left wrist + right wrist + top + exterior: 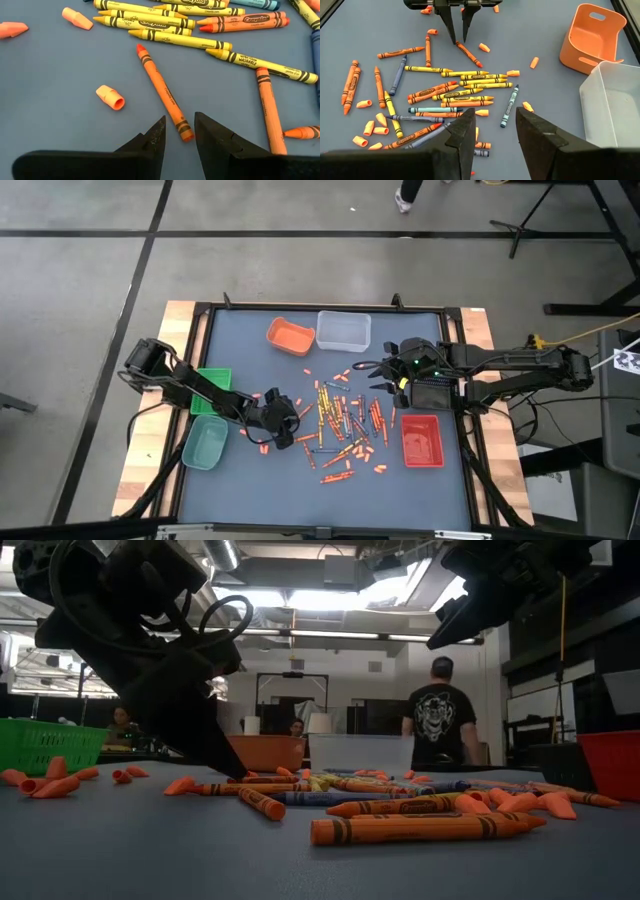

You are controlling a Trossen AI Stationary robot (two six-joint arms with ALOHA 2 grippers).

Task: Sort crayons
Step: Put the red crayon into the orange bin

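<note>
Crayons (345, 425) lie scattered loose on the dark blue-grey table (250, 490), mostly in a pile at its centre; colours orange, red, yellow, blue. None seen inside a tray.

Landmark = the crayon pile. L gripper (179, 136) sits low at the pile's left edge, fingers spread w/ a narrow gap, tips straddling the butt end of one orange crayon (164, 91). Can't tell if tips touch it; not pinched. That crayon lies flat, pointed end away from the gripper, just short of a row of yellow crayons (180, 39). A short orange stub (110, 96) lies just beside it, apart from it. Another orange crayon (270, 107) lies on the other side of the fingers.

R gripper (492, 135) hovers off the table at the pile's right/far side, fingers spread, nothing between them. R wrist view looks across the pile at the L gripper (458, 34), with the same orange crayon (469, 54) at its tips.

Trays around the pile: orange tray (290, 335) and clear tray (343, 330) on the far side, touching or nearly so; red tray (422, 441) to the right; green basket (212, 382) and teal tray (205, 444) to the left, beyond the L arm. More orange stubs (262, 446) lie near the L gripper.

Low view: long orange crayon (425, 828) nearest the cam, lying flat. Person in dark t-shirt (439, 725) stands in the room behind the table, back to cam.
</note>
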